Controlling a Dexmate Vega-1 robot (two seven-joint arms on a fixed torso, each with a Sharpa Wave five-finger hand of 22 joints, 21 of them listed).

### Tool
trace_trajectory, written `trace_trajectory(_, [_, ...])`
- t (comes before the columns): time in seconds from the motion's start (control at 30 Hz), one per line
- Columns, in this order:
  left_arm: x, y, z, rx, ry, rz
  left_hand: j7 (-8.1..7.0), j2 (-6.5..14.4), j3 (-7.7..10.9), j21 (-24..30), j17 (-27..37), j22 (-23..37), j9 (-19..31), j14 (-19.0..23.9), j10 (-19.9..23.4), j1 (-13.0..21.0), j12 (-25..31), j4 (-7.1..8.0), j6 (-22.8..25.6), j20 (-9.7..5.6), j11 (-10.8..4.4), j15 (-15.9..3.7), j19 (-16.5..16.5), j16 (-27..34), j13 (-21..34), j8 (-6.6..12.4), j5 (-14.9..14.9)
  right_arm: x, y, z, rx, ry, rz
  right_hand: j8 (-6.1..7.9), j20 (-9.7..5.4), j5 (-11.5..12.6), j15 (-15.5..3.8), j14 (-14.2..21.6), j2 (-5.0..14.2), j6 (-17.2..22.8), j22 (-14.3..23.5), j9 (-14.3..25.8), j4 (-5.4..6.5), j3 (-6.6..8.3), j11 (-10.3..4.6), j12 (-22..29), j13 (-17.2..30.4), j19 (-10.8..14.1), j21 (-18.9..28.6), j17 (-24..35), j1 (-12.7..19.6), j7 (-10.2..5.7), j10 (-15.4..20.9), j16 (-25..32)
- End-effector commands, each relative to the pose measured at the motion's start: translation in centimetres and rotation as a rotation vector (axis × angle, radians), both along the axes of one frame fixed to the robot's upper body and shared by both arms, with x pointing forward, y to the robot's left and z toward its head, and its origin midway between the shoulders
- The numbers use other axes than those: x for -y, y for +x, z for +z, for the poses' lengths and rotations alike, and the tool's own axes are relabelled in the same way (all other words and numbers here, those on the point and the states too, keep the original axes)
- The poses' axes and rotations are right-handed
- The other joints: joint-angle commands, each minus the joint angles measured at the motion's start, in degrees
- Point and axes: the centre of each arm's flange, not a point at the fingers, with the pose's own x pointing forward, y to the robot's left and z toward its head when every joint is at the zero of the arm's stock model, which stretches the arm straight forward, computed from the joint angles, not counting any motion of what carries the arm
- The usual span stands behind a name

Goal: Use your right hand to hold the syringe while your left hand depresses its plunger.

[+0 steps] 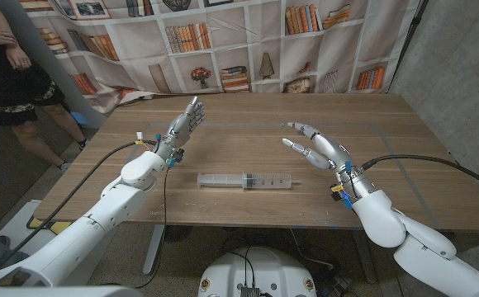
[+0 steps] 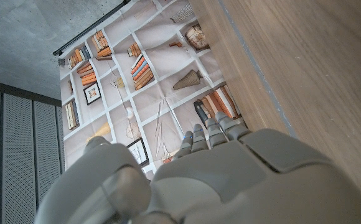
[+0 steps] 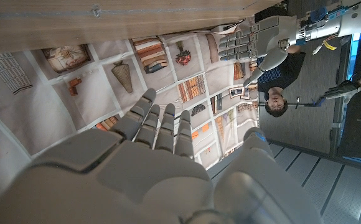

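On the wooden table (image 1: pixel 388 124), between both arms, the syringe (image 1: pixel 248 180) is lying flat, its nozzle pointing toward the right hand (image 1: pixel 318 146). That hand is hovering near it, fingers spread and holding nothing. The left hand (image 1: pixel 183 125) is waiting well apart, fingers loosely apart, likewise holding nothing. Likely risk: the round barrel rolling or sliding away under a glancing touch. Bare tabletop is lying all around the syringe; the near edge is sitting fairly close.

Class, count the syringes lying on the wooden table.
1. The syringe lies on the table, between the left hand and right hand, touching neither.
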Motion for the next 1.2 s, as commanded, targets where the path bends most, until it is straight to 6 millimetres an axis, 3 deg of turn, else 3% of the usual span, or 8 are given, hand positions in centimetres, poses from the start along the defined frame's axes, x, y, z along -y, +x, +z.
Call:
trace_trajectory(0.03, [-0.5,0.5,0.0,-0.005,-0.011,-0.019,0.23,-0.16,-0.21,0.0,0.15,0.19,0.09,0.46,0.36,0.35,0.02,-0.28,0.47,0.02,-0.08,0.18,0.43,-0.03,0.21,-0.17,-0.36,-1.2,0.0,0.7,0.056,-0.127,-0.091,0.22,-0.16,-0.01,0.01,0.45,0.14,0.2,0.09,0.31,-0.51,0.34,-0.18,0.14,0.13,0.2,-0.29,0.11,1.16,0.51,0.84,0.14])
trace_trajectory(0.27, [-0.4,0.6,0.2,0.008,-0.016,-0.01,0.27,-0.08,-0.26,-0.04,0.16,0.19,0.09,0.57,0.55,0.44,0.02,-0.29,0.52,0.0,0.02,0.22,0.43,-0.03,0.21,-0.23,-0.46,-1.3,0.0,0.8,0.058,-0.225,-0.132,-0.82,-0.21,-0.05,-0.1,0.37,0.32,-3.04,0.13,0.38,-0.95,0.78,-0.9,-0.43,0.22,0.3,-0.46,0.13,2.34,-0.09,-0.43,0.12])
trace_trajectory(0.5, [0.3,1.0,0.0,-0.003,-0.009,-0.02,0.27,-0.02,-0.32,-0.06,0.16,0.2,0.09,0.64,0.61,0.52,-0.03,-0.3,0.71,0.07,-0.08,0.19,0.46,-0.05,0.21,-0.21,-0.54,-1.3,-0.4,0.9,0.06,-0.299,-0.168,-0.6,0.0,0.18,-0.13,-0.8,1.52,-3.84,0.08,0.42,-1.87,2.2,-1.21,-0.78,0.28,-0.13,-0.84,0.14,5.07,0.4,-1.39,-0.16])
trace_trajectory(0.73, [1.0,1.4,-0.4,-0.013,0.044,-0.036,0.29,0.04,-0.39,-0.09,0.16,0.2,0.09,0.67,0.69,0.59,-0.06,-0.31,0.78,0.06,0.01,0.16,0.45,-0.09,0.21,-0.25,-0.63,-1.2,-1.1,0.9,0.029,-0.368,-0.209,-0.31,0.13,0.24,-0.16,-0.92,1.17,-3.61,0.04,0.43,-2.35,2.51,-1.3,-0.72,0.31,-0.22,-0.97,0.13,6.22,0.69,-1.32,-0.11])
trace_trajectory(0.87, [1.2,1.7,-0.8,-0.019,0.039,-0.042,0.31,0.06,-0.42,-0.1,0.17,0.2,0.09,0.64,0.71,0.62,-0.08,-0.31,0.79,0.04,0.01,0.17,0.46,-0.12,0.22,-0.28,-0.67,-1.3,-1.2,0.9,-0.006,-0.41,-0.218,-0.28,0.13,0.33,-0.2,-0.76,0.71,-3.84,0.0,0.43,-2.6,2.65,-0.95,-0.75,0.34,0.04,-0.96,0.13,7.01,1.38,-1.46,0.01])
trace_trajectory(0.97, [1.3,1.9,-1.1,-0.025,0.013,-0.039,0.28,0.09,-0.45,-0.11,0.17,0.2,0.1,0.63,0.71,0.64,-0.11,-0.31,0.8,0.04,-0.03,0.17,0.46,-0.14,0.22,-0.29,-0.7,-1.5,-1.3,0.8,-0.018,-0.446,-0.231,-0.48,0.12,0.54,-0.01,-0.99,1.11,-5.25,-0.04,0.45,-2.91,3.85,-0.46,-1.1,0.42,0.18,-1.08,0.17,9.65,2.84,-2.66,0.03])
trace_trajectory(1.2, [1.4,1.8,-1.1,-0.021,0.0,-0.035,0.29,0.14,-0.51,-0.14,0.17,0.2,0.1,0.67,0.79,0.69,-0.14,-0.3,0.88,0.05,0.07,0.13,0.47,-0.15,0.22,-0.32,-0.79,-1.6,-1.0,0.2,-0.041,-0.499,-0.245,-0.44,0.56,0.34,0.55,-3.74,0.84,-6.63,-0.06,0.48,-3.0,5.33,0.17,-1.55,0.56,-0.7,-1.58,0.22,13.24,3.04,-4.76,-0.43])
